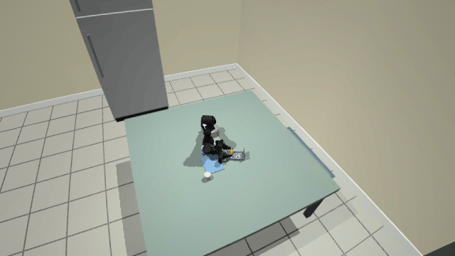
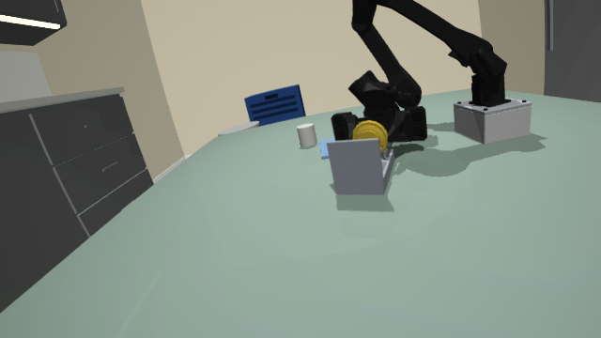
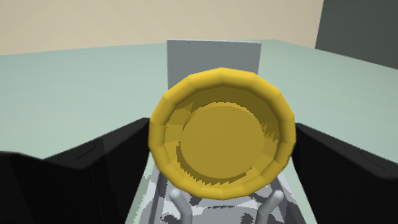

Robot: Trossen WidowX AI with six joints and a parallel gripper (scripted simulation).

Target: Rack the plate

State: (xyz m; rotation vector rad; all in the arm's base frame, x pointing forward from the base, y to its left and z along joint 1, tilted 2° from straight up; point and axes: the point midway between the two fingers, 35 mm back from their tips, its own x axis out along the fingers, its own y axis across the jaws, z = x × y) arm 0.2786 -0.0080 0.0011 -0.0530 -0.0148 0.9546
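- Pale green table (image 2: pixel 235 244) carries the scene.
- Gripper (image 3: pixel 220 150) is clamped on the yellow plate (image 3: pixel 221 132), held upright on edge.
- Plate hangs just above the dish rack (image 2: pixel 359 166), over its rails (image 3: pixel 182 202).
- White cup (image 2: pixel 307 135) stands nearby.

The yellow plate (image 3: pixel 222 134) stands upright, clamped at its edges between the black jaws. Below it rise the dish rack (image 3: pixel 215 57)'s grey rails (image 3: pixel 180 201), on the desk (image 3: pixel 75 95).
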